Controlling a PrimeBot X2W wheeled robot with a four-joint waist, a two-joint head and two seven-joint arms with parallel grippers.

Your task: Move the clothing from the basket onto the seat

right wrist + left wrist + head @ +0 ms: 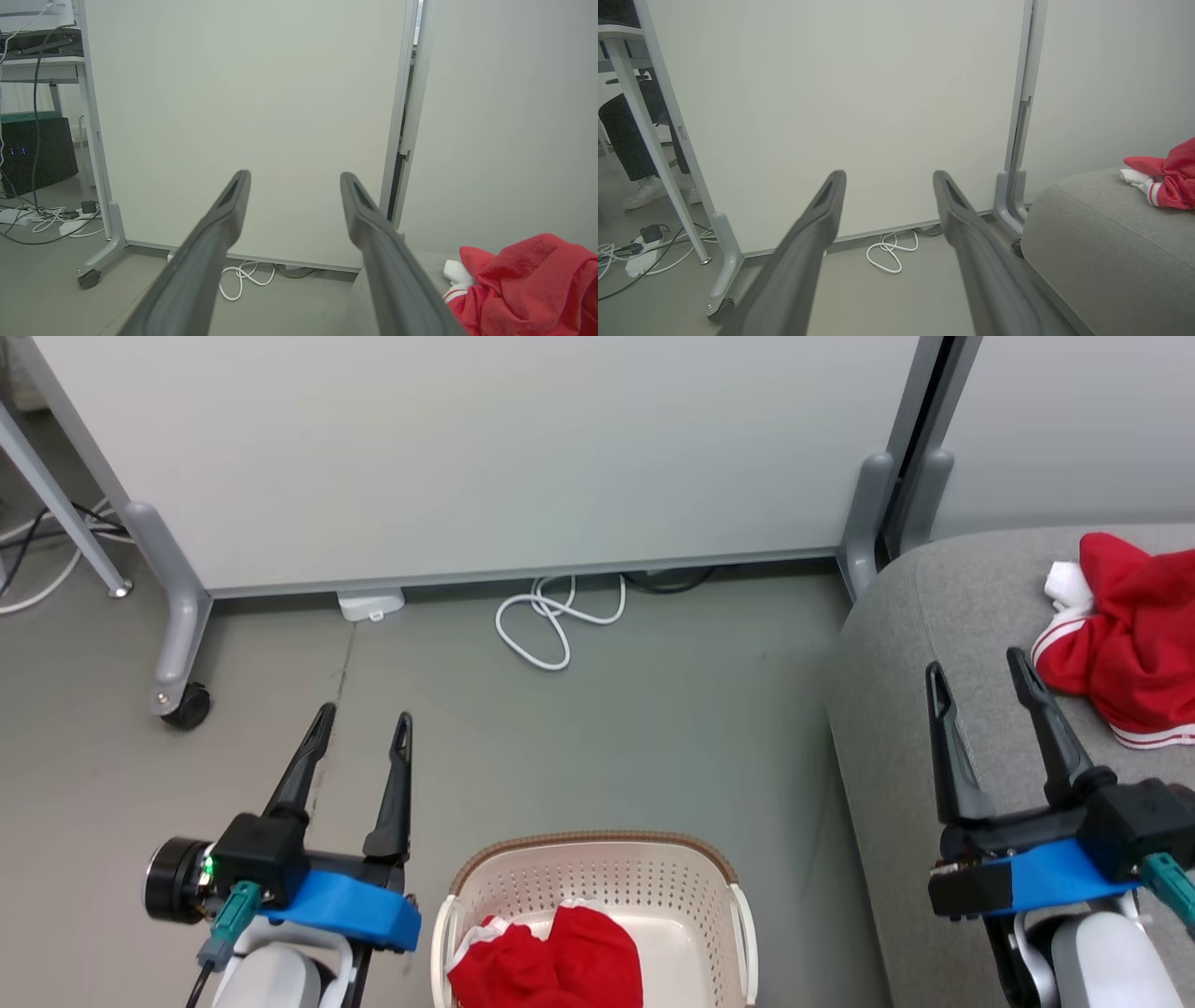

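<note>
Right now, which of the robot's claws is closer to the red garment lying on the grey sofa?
Right. The right gripper hovers open over the seat, just beside the red garment. The left gripper is over the floor, to the left of the basket.

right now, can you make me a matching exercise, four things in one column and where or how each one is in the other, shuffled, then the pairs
Column one
1. basket
2. white cable
3. left gripper
4. right gripper

Column two
a. open, at the edge of the grey seat, near the striped red garment
b. coiled on the floor at the foot of the white panel
c. on the floor, with the bunched red garment inside
d. open, over bare floor

Pairs: 1-c, 2-b, 3-d, 4-a
</note>
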